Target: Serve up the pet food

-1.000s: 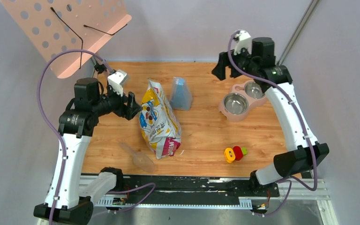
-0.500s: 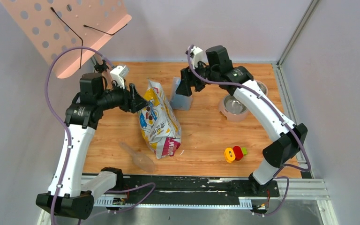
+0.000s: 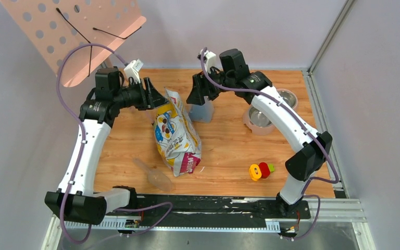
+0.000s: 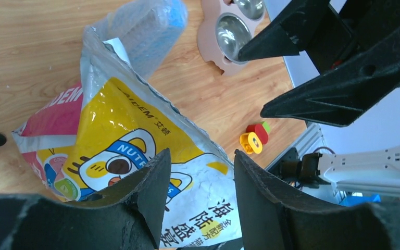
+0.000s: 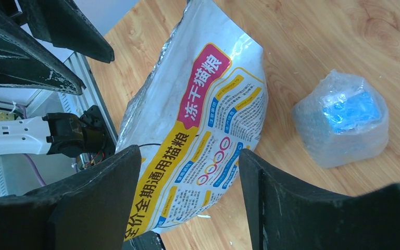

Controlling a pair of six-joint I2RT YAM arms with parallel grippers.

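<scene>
Kibble does not show in any view, so where the pet food lies relative to either tool cannot be told. What shows is a glossy printed bag (image 3: 177, 136), standing upright on the wooden bench (image 3: 229, 151) between the two arms.

The left tool (image 3: 157, 98) hangs at the bag's far left corner. Its fingers (image 4: 148, 195) are apart with nothing between them, and the bag's yellow face fills the gap in the left wrist view. Whether they touch the bag cannot be told.

The right tool (image 3: 194, 95) hovers just right of the bag's far end, over a blue bubble-wrapped packet (image 3: 203, 108). Its fingers (image 5: 104, 200) are spread wide and hold nothing.

A pink stand (image 3: 263, 119) with two steel bowls sits well to the right, apart from both tools. A clear scoop (image 3: 155, 175) lies near the bag's near left corner.
</scene>
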